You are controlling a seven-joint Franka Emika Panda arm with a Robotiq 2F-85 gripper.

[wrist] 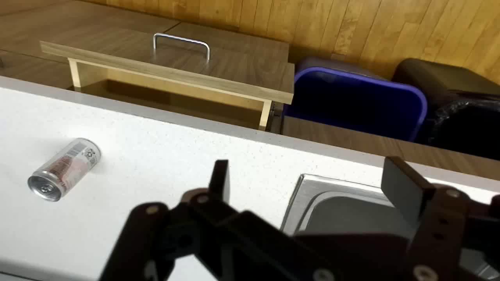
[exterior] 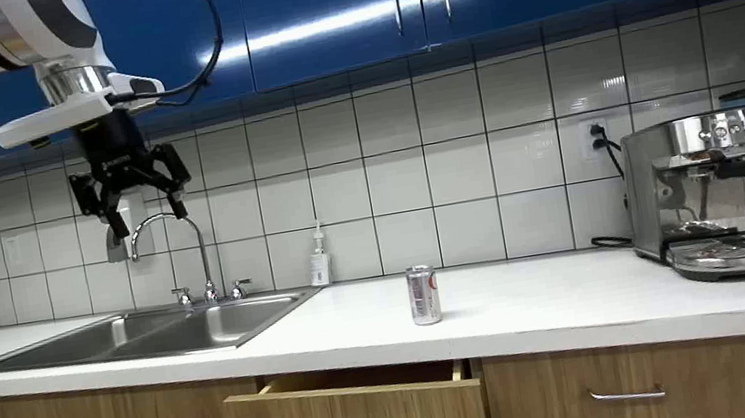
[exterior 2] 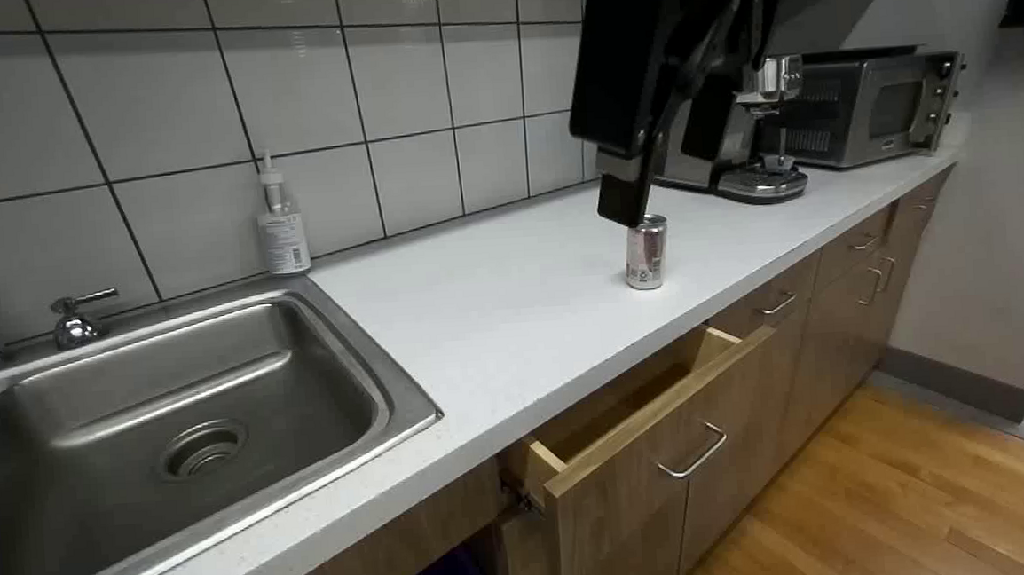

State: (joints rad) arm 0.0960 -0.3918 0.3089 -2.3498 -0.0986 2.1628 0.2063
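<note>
In an exterior view the gripper [exterior: 148,218] is hanging at upper left, above the sink [exterior: 222,322], and the can [exterior: 424,296] is standing upright on the counter [exterior: 543,294] just right of centre, well apart. In an exterior view the gripper is blocking a bit of the can's top edge, right of centre, with a pulled-out drawer [exterior 2: 615,521] sitting below. In the wrist view the can's showing at left, and the fingers [wrist: 400,191] are standing wide apart, gripping nothing. From here it's looking like thin, slick metal, probably denting if squeezed hard; no idea if it's full. I'd be going mid-body, a finger each side.
</note>
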